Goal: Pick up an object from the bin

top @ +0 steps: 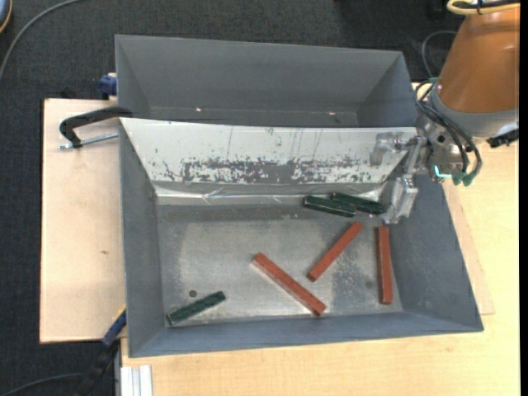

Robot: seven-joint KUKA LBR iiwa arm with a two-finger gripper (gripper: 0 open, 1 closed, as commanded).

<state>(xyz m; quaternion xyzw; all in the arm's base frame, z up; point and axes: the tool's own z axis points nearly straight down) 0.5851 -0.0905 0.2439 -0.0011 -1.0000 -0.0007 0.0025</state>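
— What lies round the gripper?
— A dark green stick lies flat, 1 end right at its tip, the rest pointing away toward the middle of the bin. Just below it lie a slanted red stick and a straighter red stick. A 3rd red stick lies farther off, and a 2nd green stick right beside the first, and a 3rd green stick well apart.
— And the arm?
— It leans in over the right wall, gripper low. Whether it is open or grips anything cannot be told.
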